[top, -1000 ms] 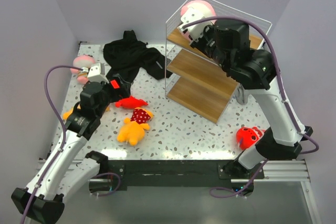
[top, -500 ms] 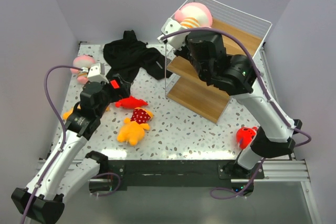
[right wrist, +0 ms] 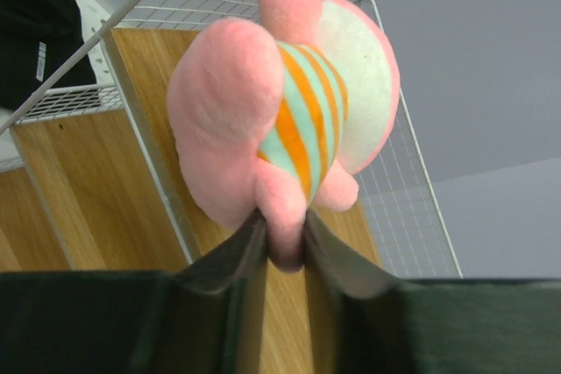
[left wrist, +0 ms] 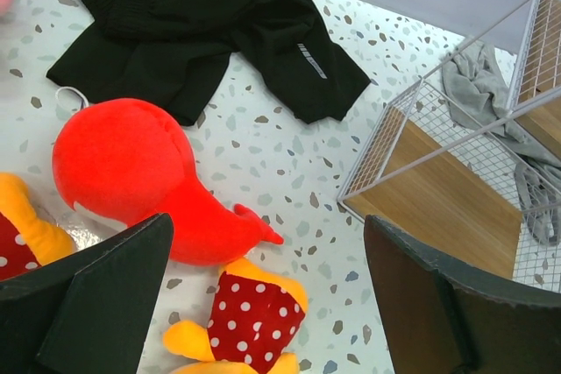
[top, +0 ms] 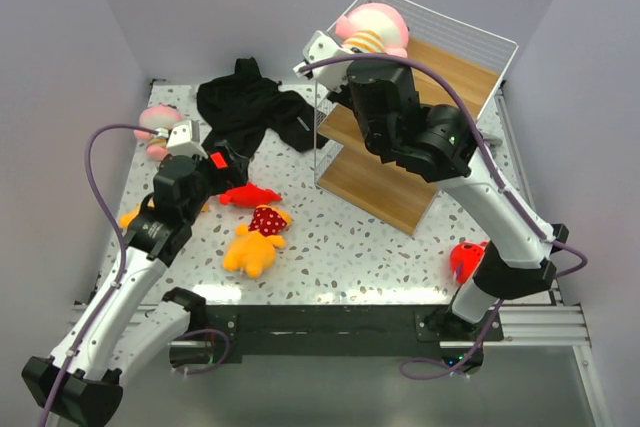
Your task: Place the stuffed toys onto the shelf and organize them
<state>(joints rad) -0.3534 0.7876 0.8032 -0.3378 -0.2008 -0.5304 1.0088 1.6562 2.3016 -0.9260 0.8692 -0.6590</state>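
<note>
A pink stuffed toy (top: 372, 27) in an orange-striped shirt hangs over the top board of the shelf (top: 400, 137), at its far left corner. My right gripper (top: 348, 53) is shut on one of its legs; in the right wrist view the two fingers (right wrist: 237, 260) pinch that pink limb below the toy (right wrist: 280, 120). My left gripper (top: 228, 162) stands open above the table. Between its fingers (left wrist: 114, 286) I see a red fish toy (left wrist: 131, 172) and an orange-yellow toy with a polka-dot bib (left wrist: 245, 321). It holds nothing.
A black garment (top: 250, 107) lies at the back, left of the shelf. Another pink toy (top: 155, 125) sits at the far left. An orange toy (top: 130, 215) lies under the left arm, and a red toy (top: 470, 259) beside the right arm's base. Grey cloth (left wrist: 491, 102) lies beside the shelf.
My right arm has shifted slightly left, with the pink toy still at the top board's far left corner. The left arm has not moved.
</note>
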